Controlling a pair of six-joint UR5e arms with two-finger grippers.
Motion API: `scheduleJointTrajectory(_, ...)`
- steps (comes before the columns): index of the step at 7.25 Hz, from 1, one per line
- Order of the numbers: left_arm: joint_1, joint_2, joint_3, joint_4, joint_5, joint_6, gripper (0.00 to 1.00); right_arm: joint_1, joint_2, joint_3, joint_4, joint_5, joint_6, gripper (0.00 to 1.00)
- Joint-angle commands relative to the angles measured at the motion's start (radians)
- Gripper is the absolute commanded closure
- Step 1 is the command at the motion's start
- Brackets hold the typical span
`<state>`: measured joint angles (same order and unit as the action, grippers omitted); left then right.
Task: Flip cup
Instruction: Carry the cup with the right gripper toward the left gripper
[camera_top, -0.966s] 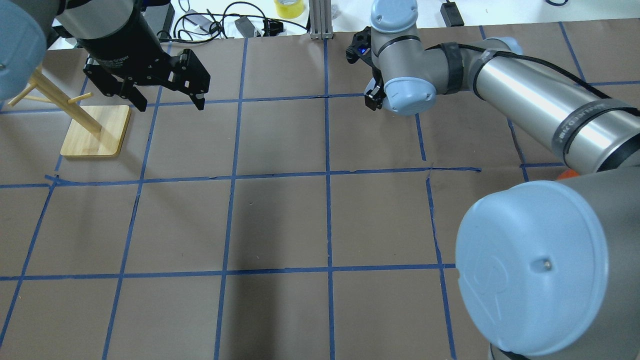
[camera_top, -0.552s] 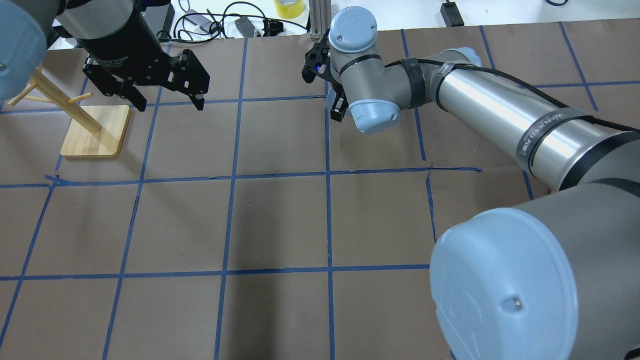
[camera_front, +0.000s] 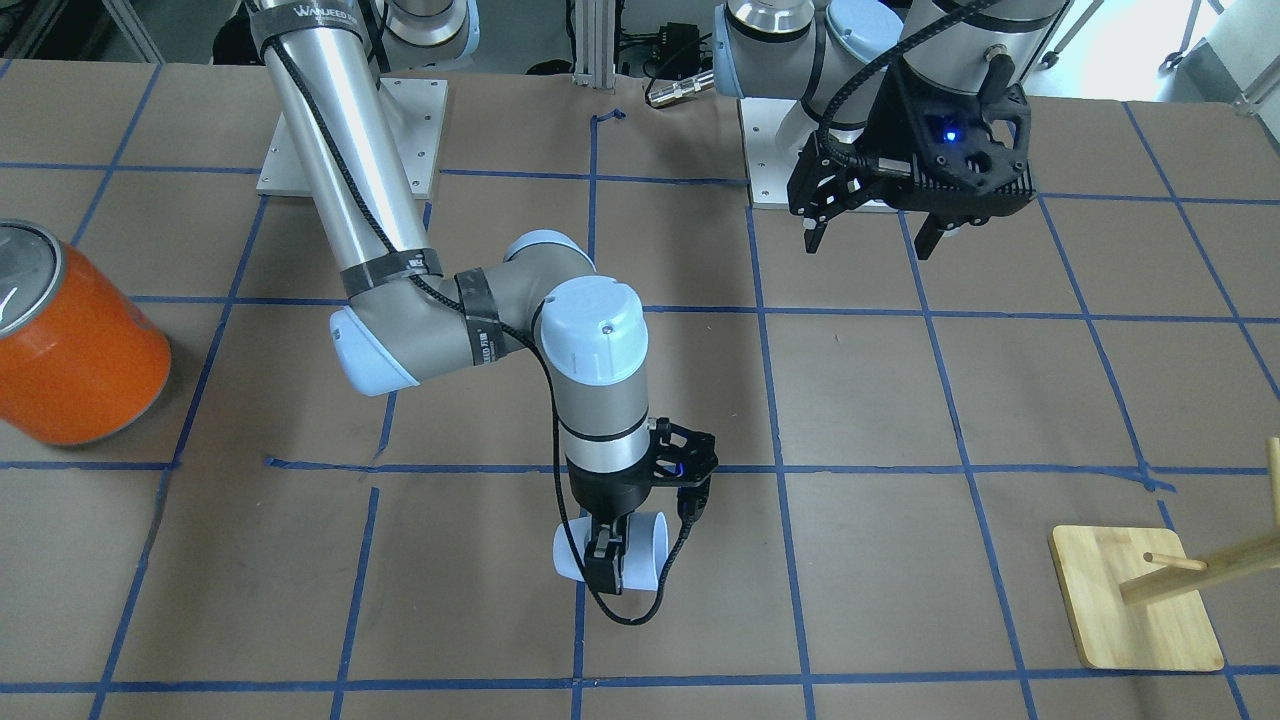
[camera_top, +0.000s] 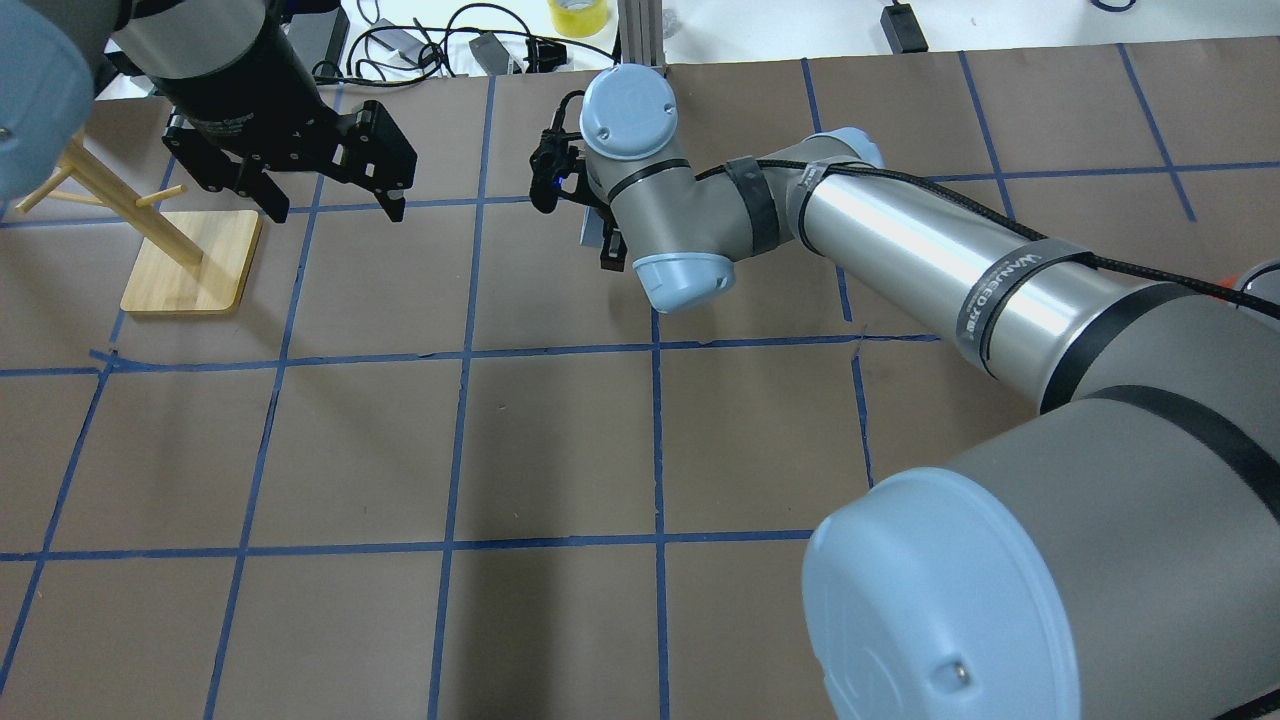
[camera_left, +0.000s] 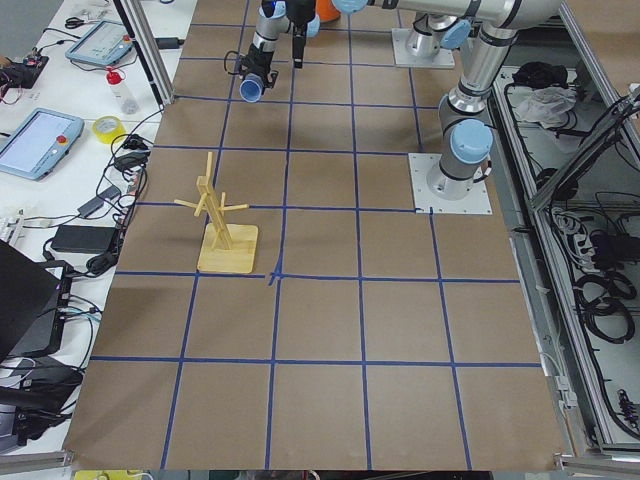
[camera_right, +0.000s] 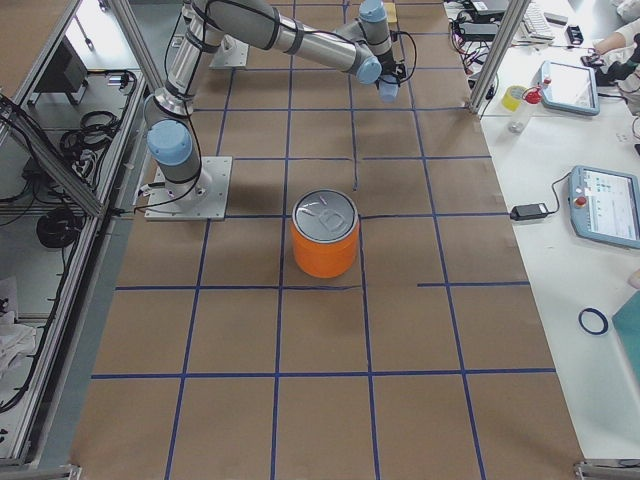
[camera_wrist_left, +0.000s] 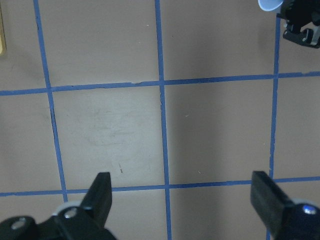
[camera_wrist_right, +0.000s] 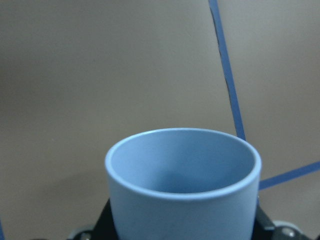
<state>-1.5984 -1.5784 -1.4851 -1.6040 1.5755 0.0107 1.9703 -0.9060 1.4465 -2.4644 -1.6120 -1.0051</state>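
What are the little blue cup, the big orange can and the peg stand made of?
The cup: looks like plastic, pale blue, smooth with a soft sheen and an even rounded rim. The orange can: probably metal; silvery reflective top, glossy orange wall, perhaps painted or wrapped. The peg stand: light wood, maybe bamboo; pale tan, matte, dowel pegs.

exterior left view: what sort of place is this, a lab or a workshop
Probably a robotics lab test cell: a table papered brown with a blue tape grid, the left arm's base plate mounted on it, and teach pendants and loose cables alongside.
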Motion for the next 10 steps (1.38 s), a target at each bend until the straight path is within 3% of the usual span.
scheduleJointTrajectory(1,0.000,0.001,0.000,-0.001,0.003,0.000,0.00,0.041,0.016,0.000,-0.007,0.000,-0.013,0.99)
scheduleJointTrajectory(4,0.000,0.003,0.000,-0.002,0.003,0.000,0.00,0.081,0.038,0.000,0.007,-0.003,-0.014,0.96)
scheduleJointTrajectory(7,0.000,0.009,0.000,-0.008,0.003,0.000,0.00,0.085,0.059,0.000,0.004,0.001,-0.013,0.74)
scheduleJointTrajectory(8,0.000,0.009,0.000,-0.008,0.005,0.000,0.00,0.085,0.061,0.000,0.004,0.003,-0.012,0.39)
scheduleJointTrajectory(9,0.000,0.011,0.000,-0.008,0.005,0.000,0.00,0.085,0.055,-0.001,0.004,0.004,-0.004,0.12)
scheduleJointTrajectory(10,0.000,0.012,0.000,-0.010,0.005,0.000,0.00,0.085,0.052,-0.004,0.002,0.004,0.003,0.00)
